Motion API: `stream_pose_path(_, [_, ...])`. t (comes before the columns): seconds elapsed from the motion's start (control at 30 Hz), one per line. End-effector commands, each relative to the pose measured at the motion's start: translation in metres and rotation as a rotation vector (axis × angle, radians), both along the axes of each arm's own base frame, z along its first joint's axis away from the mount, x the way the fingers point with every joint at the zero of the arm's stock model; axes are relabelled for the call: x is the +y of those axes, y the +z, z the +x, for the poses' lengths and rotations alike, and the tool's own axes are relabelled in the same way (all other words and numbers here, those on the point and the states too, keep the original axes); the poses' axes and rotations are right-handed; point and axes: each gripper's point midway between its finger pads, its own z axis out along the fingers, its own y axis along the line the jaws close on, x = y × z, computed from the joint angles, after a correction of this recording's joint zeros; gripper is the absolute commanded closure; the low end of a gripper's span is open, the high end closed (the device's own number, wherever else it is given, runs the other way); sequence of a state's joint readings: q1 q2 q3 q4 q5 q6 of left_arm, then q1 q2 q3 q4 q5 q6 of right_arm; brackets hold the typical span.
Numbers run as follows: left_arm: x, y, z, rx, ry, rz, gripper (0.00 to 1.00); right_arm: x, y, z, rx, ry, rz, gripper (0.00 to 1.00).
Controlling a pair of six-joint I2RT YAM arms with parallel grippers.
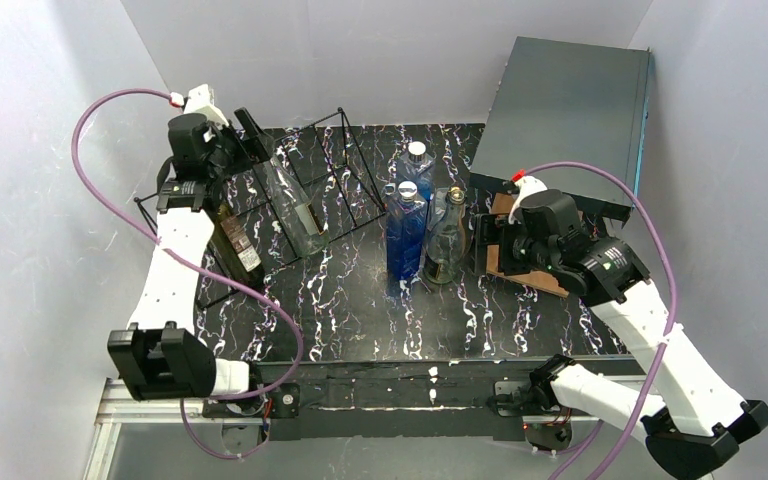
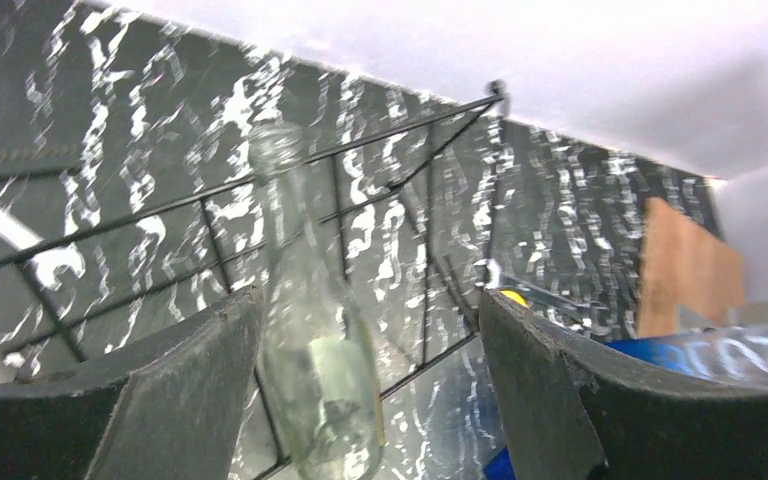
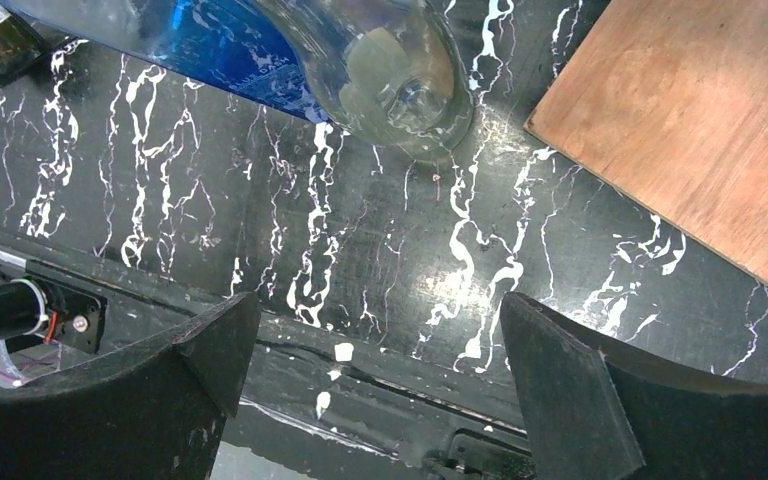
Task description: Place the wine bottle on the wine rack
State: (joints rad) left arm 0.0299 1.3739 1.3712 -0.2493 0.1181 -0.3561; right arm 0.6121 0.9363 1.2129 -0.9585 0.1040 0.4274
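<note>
A clear glass wine bottle [image 1: 295, 205] lies tilted on the black wire wine rack [image 1: 350, 165], neck toward the back wall. My left gripper [image 1: 250, 132] stands open just at the bottle's neck. In the left wrist view the bottle [image 2: 315, 370] lies on the rack wires [image 2: 400, 125] between the spread jaws of the left gripper [image 2: 370, 300]. It sits close against the left finger, with a wide gap to the right one. The right gripper [image 3: 380, 300] is open and holds nothing, well above the table.
A dark bottle [image 1: 235, 235] lies on the rack's left section. A blue bottle [image 1: 405, 235], a clear bottle [image 1: 447, 235] and another bottle [image 1: 418, 165] stand mid-table. A wooden board [image 1: 520, 260] lies under the right gripper [image 1: 485, 235]. A dark grey box [image 1: 565, 120] fills the back right.
</note>
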Motion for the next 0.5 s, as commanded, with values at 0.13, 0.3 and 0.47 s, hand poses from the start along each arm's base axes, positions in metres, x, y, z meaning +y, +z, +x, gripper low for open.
stream_pose_path(0.13, [-0.115, 0.069, -0.033, -0.276, -0.524, -0.161, 0.16, 0.017, 0.013, 0.016, -0.041, -0.005, 0.069, 0.0])
stream_pose_path(0.3, [-0.186, 0.077, -0.079, -0.338, -0.826, -0.108, 0.11, 0.023, 0.013, 0.023, -0.041, -0.003, 0.07, 0.0])
stream_pose_path(0.47, [-0.234, 0.076, -0.128, -0.413, -0.999, -0.025, 0.06, 0.022, 0.016, 0.024, -0.049, -0.003, 0.066, 0.0])
